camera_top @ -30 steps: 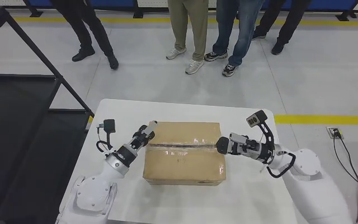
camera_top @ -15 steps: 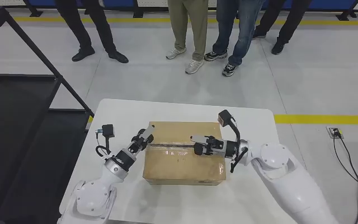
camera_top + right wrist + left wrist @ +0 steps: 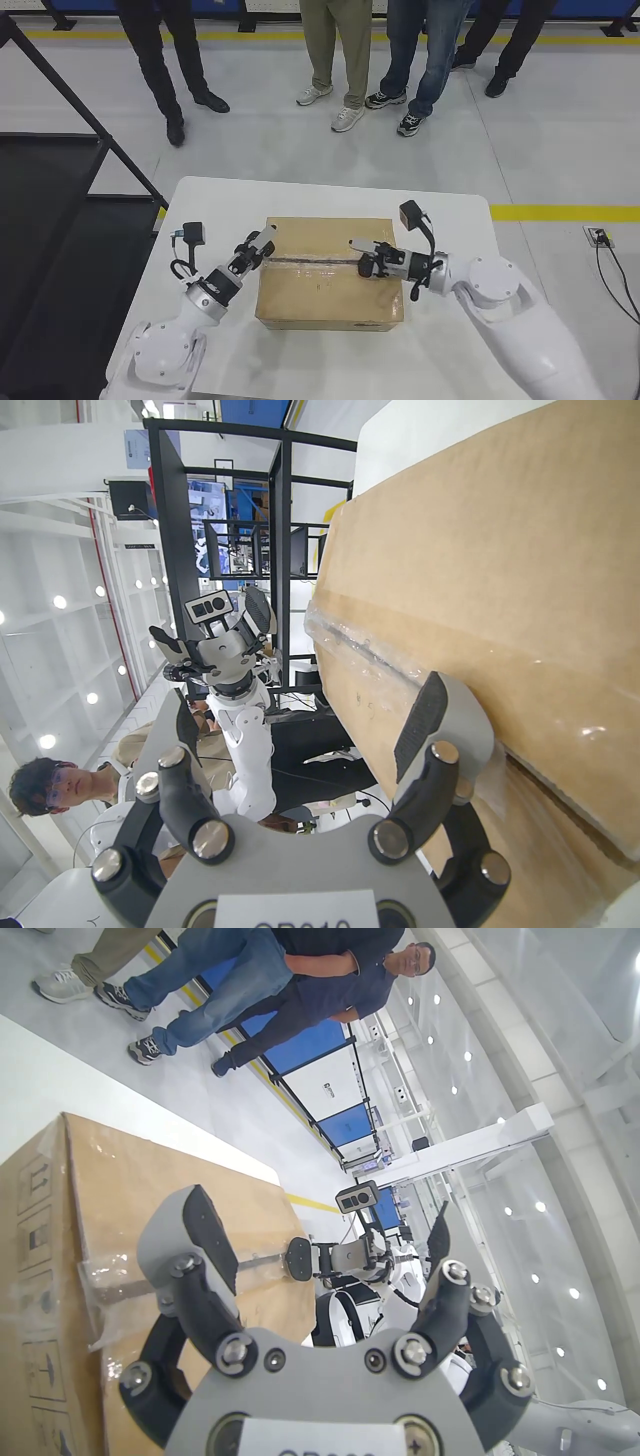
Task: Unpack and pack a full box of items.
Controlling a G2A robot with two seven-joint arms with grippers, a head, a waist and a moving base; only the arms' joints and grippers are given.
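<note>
White desk (image 3: 440, 210) carries the cardboard box (image 3: 330, 295) at its middle, closed, with clear tape (image 3: 320, 262) along the top seam. Both hands are released: my left hand (image 3: 264, 240) is at the seam's end toward the desk's left edge, my right hand (image 3: 362, 257) on the seam further right. I would press into the seam with one hand and draw slowly, the other bracing the box.
</note>
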